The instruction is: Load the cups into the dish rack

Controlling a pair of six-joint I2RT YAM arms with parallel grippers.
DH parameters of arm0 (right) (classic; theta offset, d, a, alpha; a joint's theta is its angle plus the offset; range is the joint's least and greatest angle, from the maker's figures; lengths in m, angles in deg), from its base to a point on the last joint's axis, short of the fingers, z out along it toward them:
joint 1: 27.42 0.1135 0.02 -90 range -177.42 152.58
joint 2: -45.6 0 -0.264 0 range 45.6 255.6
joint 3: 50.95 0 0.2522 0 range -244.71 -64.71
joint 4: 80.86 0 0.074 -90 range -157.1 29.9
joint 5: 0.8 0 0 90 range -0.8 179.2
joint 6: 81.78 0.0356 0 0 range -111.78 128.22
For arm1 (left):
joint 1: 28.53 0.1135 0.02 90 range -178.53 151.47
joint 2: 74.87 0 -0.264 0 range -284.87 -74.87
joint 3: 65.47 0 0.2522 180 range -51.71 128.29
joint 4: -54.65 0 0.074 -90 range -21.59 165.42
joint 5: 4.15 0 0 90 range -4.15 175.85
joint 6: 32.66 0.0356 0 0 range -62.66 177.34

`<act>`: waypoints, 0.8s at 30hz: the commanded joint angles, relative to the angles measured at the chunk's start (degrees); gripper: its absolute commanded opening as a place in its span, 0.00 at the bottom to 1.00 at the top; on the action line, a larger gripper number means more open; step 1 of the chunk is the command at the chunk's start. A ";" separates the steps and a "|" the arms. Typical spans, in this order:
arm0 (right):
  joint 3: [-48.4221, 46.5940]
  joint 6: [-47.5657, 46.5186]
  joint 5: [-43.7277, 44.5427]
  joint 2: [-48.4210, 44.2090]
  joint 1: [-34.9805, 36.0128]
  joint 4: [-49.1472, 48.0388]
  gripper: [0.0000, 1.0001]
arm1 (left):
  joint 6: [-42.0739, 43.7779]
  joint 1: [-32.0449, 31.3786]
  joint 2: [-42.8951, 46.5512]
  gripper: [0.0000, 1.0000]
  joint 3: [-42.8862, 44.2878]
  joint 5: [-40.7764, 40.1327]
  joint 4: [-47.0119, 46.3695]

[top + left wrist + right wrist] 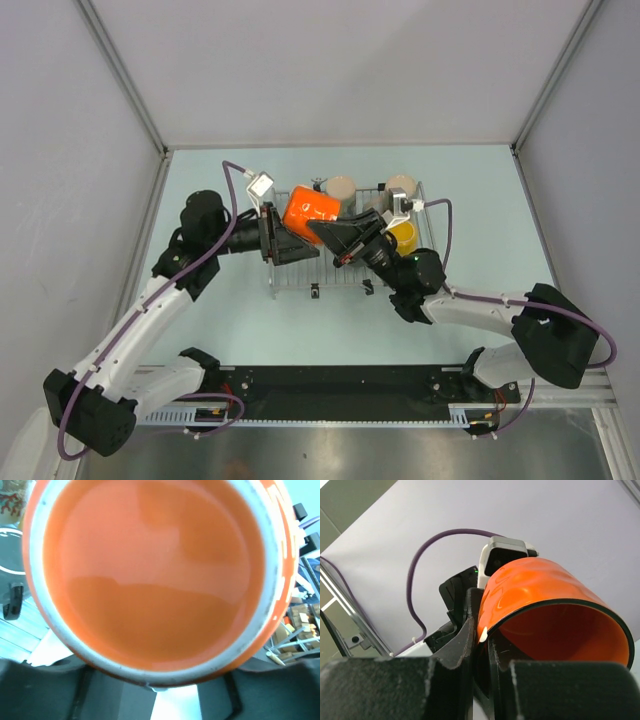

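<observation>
The orange mug (310,208) hangs tilted above the left part of the dish rack (300,275), between both grippers. My right gripper (318,228) is shut on its rim, with one finger inside and one outside, as the right wrist view (482,640) shows. My left gripper (303,245) reaches under the mug and is closing on it. The mug's orange base (150,575) fills the left wrist view and hides the fingertips. Two cream mugs (341,187) (403,186) and a yellow mug (403,238) stand on the rack. The dark and steel mugs are hidden.
The rack lies mid-table with black clips (315,290) at its near edge. Grey walls close in the table on the left, right and back. The left wrist camera (507,552) and its purple cable show just behind the mug.
</observation>
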 commanded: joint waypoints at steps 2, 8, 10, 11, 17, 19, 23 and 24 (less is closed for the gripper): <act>1.76 1.91 -7.46 1.99 4.27 -11.93 0.00 | -1.82 -0.01 1.71 0.44 4.65 -0.53 -11.77; 3.08 3.05 -6.59 4.44 4.54 -11.93 0.00 | -2.79 1.56 2.33 0.22 5.08 0.96 -12.83; 3.43 3.66 -5.53 5.41 4.45 -11.93 0.00 | -3.14 2.09 2.41 0.14 5.00 1.58 -13.09; 3.61 4.71 -5.18 6.38 4.28 -12.01 0.00 | -3.14 2.44 2.50 0.10 4.99 1.75 -13.27; 5.19 7.44 -3.42 7.70 2.87 -11.84 0.00 | -0.25 3.59 3.47 0.01 4.29 2.37 -11.52; 6.24 8.76 -3.86 7.44 1.64 -11.92 0.00 | 2.12 4.03 3.73 0.01 4.38 2.46 -9.59; 9.31 10.70 -3.60 6.13 -0.20 -11.84 0.17 | 10.20 5.17 4.61 0.01 5.35 -0.78 -2.65; 10.10 10.78 -3.25 5.60 -0.47 -11.84 0.26 | 13.17 5.35 4.78 0.01 5.17 -2.18 -1.77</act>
